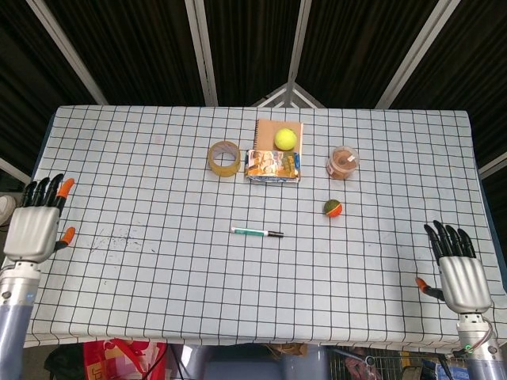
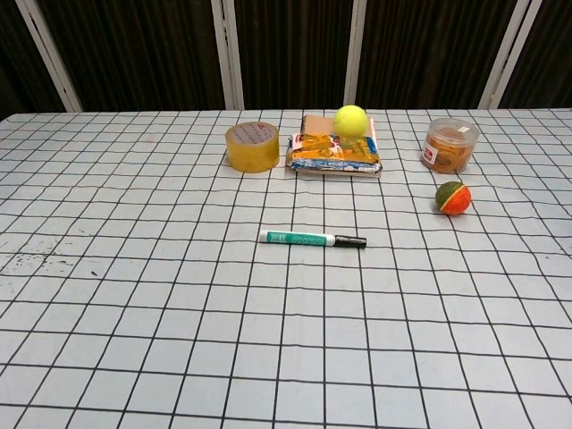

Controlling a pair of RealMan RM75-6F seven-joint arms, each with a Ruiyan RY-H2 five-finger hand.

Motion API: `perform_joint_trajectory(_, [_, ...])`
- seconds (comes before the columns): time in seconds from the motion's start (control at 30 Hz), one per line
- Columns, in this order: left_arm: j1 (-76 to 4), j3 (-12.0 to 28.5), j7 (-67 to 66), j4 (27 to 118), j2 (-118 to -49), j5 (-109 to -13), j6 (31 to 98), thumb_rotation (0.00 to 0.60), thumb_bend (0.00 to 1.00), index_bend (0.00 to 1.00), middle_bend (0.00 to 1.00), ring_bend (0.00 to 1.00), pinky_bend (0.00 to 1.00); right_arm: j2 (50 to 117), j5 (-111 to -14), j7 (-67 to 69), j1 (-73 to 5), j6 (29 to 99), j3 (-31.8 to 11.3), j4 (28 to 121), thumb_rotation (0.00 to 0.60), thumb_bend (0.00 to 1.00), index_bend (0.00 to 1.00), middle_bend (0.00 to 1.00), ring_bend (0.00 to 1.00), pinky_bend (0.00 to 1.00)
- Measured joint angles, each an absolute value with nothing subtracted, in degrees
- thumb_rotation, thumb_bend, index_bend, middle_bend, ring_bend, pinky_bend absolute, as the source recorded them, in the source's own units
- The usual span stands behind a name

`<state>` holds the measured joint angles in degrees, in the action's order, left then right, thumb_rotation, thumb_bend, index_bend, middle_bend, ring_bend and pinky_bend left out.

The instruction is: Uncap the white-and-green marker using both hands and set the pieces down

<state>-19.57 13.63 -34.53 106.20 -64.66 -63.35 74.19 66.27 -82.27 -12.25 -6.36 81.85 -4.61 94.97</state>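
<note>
At the table's [image 1: 158, 309] left edge, in the head view, left hand [image 1: 33, 229] raised flat, back toward the camera, fingers [image 1: 47, 190] straight, slightly apart, pointing away toward the far side, holding nothing. At the near right corner, right hand [image 1: 463, 281] in the same flat pose, dark fingers [image 1: 447, 237] extended and a little spread, thumb out to the side, also holding nothing. Both hands well apart from everything on the checked cloth, and neither visible in the chest view. One marker [image 1: 257, 233], white and green with a dark end, lying flat and capped near the table's middle, dark end toward the right hand's side, roughly between the two hands. Beyond it, one roll of tape [image 1: 224, 158] lying flat; just beside that, one stack of packets [image 1: 272, 165] on a brown notebook [image 1: 279, 127], with one yellow ball [image 1: 286, 139] resting on top. Farther right, one small clear tub [image 1: 342, 162] with brownish contents. Nearer than the tub, one small orange-and-green ball [image 1: 333, 208], apart from the marker.
</note>
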Motion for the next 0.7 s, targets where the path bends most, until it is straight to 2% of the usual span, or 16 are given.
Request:
perform_joint_trajectory(0.13, [-26.54,17.81,-41.86,106.40,-70.96,-52.03,73.32,0.600,0.43,0.13,0.00,0.00,0.01,66.25,-82.48,-14.53,-6.50,81.68,-4.27,95.92,0.600,0.18,0.09,0.05,0.00,0.05])
perform_joint_trajectory(0.3, [-35.66,21.00,-47.50,102.68,-82.10,-44.16,72.58,0.600,0.43,0.12,0.00,0.00,0.00,65.93,-81.80,-16.06,-6.49,81.26,-4.02,96.68,0.600,0.18,0.10,0.05,0.00,0.04])
perform_joint_trajectory(0.43, [-42.03,22.19,-52.26,99.79,-88.66,-39.42,72.12,0.600,0.41,0.12,0.00,0.00,0.00,65.70,-80.52,-16.01,-6.84,80.39,-4.44,96.83,0.600,0.18,0.11,0.05,0.00,0.04])
perform_joint_trajectory(0.7, [-50.45,22.97,-57.31,97.28,-96.94,-32.04,70.56,0.600,0.41,0.23,0.00,0.00,0.00,66.64,-78.69,-15.93,-8.12,78.04,-4.99,95.38,0.600,0.18,0.11,0.05,0.00,0.04])
